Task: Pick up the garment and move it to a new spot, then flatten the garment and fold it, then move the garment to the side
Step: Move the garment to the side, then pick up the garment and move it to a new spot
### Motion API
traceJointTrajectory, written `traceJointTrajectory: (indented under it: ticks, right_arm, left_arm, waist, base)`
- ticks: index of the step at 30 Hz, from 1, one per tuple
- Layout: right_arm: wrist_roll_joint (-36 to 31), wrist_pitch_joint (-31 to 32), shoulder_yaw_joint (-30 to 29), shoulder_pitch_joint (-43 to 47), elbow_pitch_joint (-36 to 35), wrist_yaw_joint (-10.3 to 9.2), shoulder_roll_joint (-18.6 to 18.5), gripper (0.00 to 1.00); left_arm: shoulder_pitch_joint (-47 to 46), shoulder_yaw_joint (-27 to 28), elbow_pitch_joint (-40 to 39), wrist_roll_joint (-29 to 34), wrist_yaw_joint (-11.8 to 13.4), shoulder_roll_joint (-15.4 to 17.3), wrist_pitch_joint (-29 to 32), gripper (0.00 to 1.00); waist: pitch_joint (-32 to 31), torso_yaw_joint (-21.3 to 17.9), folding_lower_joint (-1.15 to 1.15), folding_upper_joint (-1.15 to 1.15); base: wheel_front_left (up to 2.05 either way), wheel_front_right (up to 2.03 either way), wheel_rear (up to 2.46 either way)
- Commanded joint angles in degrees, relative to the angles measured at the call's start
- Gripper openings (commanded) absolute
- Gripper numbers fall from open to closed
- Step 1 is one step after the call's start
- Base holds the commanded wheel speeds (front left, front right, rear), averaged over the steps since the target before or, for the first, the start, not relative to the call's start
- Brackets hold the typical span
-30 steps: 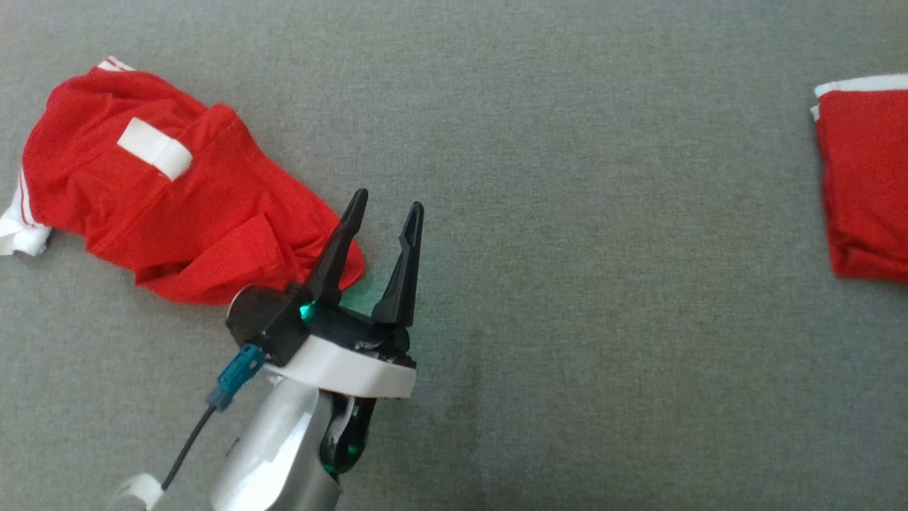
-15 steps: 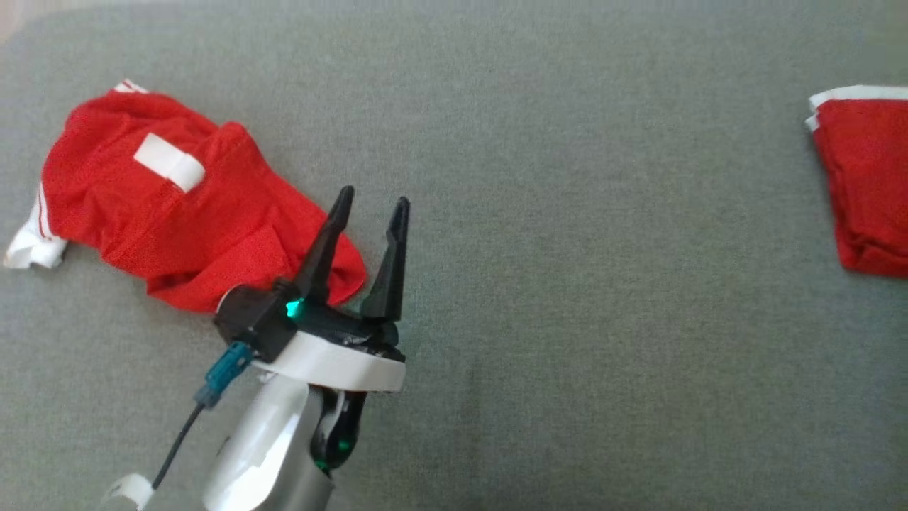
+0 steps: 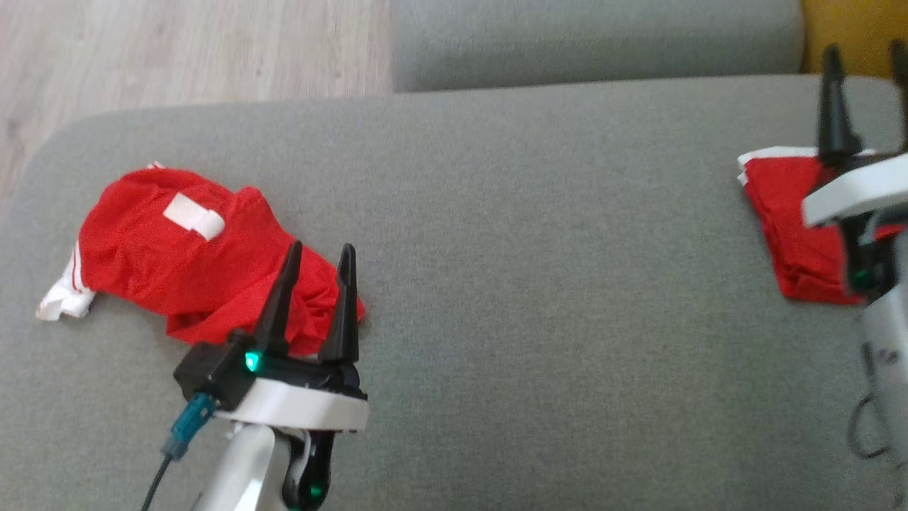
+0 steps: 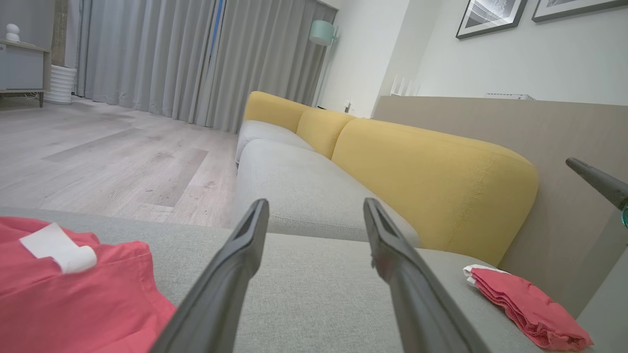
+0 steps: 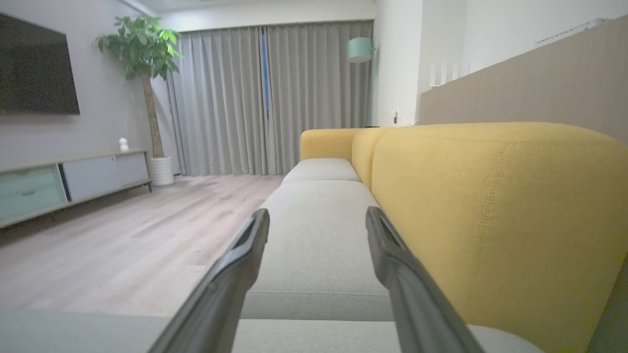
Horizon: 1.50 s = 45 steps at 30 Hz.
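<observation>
A crumpled red garment (image 3: 191, 262) with a white label and white striped cuff lies on the left of the grey sofa seat (image 3: 553, 284); it also fills the lower left of the left wrist view (image 4: 73, 294). My left gripper (image 3: 320, 248) (image 4: 314, 206) stands open at that garment's right end, nothing between its fingers. A second red garment (image 3: 787, 227) (image 4: 530, 309), folded with a white edge, rests at the seat's right. My right gripper (image 3: 865, 53) (image 5: 316, 213) is open and empty, raised over that folded garment's right side.
Yellow back cushions (image 4: 422, 171) (image 5: 490, 206) run along the sofa's right side. Another grey seat (image 3: 596, 35) adjoins the far edge. Wooden floor (image 3: 177, 50) lies beyond the seat's rounded left corner. In the right wrist view a TV cabinet (image 5: 64, 181) and a plant (image 5: 142, 54) stand far off.
The head camera has tilted up, bringing the seat's far edge, the floor and my open right gripper into view. My left gripper stays open beside the crumpled garment.
</observation>
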Motion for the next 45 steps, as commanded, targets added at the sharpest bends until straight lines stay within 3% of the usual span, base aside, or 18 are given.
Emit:
traceJointTrajectory:
  ticks: [1,8,13,22,34,45]
  right_arm:
    - [0.8,-0.6,-0.3,1.1,-3.6,-0.05,1.6,1.0]
    - [-0.3,-0.6,-4.6,14.4,-15.6,-0.05,12.2,1.0]
    - [-3.8,-0.6,-6.9,25.3,-21.8,-0.05,15.7,1.0]
    - [-4.8,-0.6,-6.0,34.1,-25.3,-0.05,16.4,1.0]
    - [-3.9,-0.6,-6.0,34.6,-26.2,-0.05,16.5,1.0]
    - [-3.6,-0.6,-3.2,35.5,-25.8,-0.05,16.5,1.0]
  left_arm:
    - [-0.9,2.4,-2.0,0.6,-0.3,0.3,-0.3,1.0]
    - [2.1,2.9,-1.9,0.3,-0.3,0.3,-0.3,1.0]
    - [3.8,3.0,-1.4,-0.5,-0.3,0.3,-0.3,1.0]
    - [6.0,3.0,-0.3,-0.7,-0.3,0.3,-0.3,1.0]
    - [5.7,3.7,-0.4,-0.5,-0.3,0.3,-0.3,1.0]
    - [5.8,5.1,0.1,0.4,0.2,0.3,-0.3,1.0]
  waist:
    - [-1.6,-0.3,0.01,0.0]
    - [-3.8,0.1,0.01,0.0]
    - [-4.1,0.5,0.01,0.0]
    - [-4.3,0.3,0.01,0.0]
    - [-4.0,0.2,0.01,0.0]
    - [-4.6,5.5,0.01,0.0]
  base:
    - [0.0,0.0,0.0]
    - [0.0,0.0,0.0]
    - [0.0,0.0,0.0]
    - [0.0,0.0,0.0]
    - [0.0,0.0,0.0]
    - [0.0,0.0,0.0]
